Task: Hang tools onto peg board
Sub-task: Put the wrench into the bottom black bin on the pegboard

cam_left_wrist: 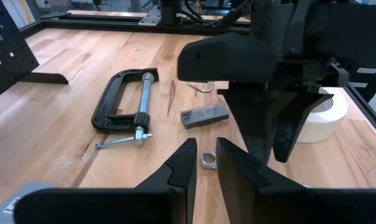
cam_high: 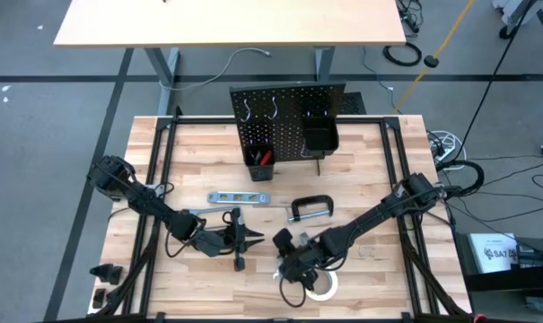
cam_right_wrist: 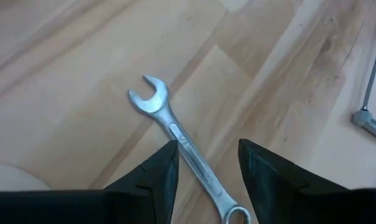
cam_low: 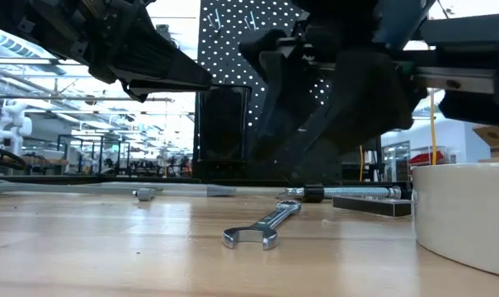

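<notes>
The right hand (cam_right_wrist: pixel 203 165) is held over the wrench (cam_right_wrist: pixel 181 140), its fingers parted on either side of the shank, with nothing gripped. The wrench is seen lying flat on the table (cam_high: pixel 379 179), beside the white tape roll (cam_low: pixel 468 210). The left hand (cam_left_wrist: pixel 203 165) is held well above the table near its middle, its fingers nearly closed and empty. The black C-clamp (cam_high: pixel 311 209) and silver level (cam_high: pixel 238 197) lie before the upright peg board (cam_high: pixel 284 112).
</notes>
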`<control>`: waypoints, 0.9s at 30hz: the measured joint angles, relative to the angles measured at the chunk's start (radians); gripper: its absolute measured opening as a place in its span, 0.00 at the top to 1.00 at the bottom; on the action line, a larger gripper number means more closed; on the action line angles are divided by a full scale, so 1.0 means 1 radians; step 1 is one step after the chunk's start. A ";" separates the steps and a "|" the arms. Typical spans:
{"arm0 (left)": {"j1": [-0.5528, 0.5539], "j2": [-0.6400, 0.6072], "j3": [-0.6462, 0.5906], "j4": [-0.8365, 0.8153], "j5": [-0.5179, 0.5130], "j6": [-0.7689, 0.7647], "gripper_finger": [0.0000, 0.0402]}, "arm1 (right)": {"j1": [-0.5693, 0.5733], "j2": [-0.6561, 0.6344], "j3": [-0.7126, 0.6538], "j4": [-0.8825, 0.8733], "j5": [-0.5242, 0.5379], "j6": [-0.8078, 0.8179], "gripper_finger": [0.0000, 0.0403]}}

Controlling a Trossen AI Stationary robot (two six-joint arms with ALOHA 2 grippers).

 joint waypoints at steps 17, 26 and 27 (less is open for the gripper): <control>0.000 0.000 0.000 -0.001 0.001 0.000 0.84 | -0.031 0.079 0.002 0.002 -0.015 0.028 0.60; 0.000 0.000 0.000 -0.001 0.007 -0.001 0.84 | -0.061 0.081 0.002 0.008 -0.017 0.393 0.60; 0.000 0.000 0.000 -0.001 0.007 -0.001 0.84 | -0.063 0.081 0.002 0.008 -0.015 0.431 0.60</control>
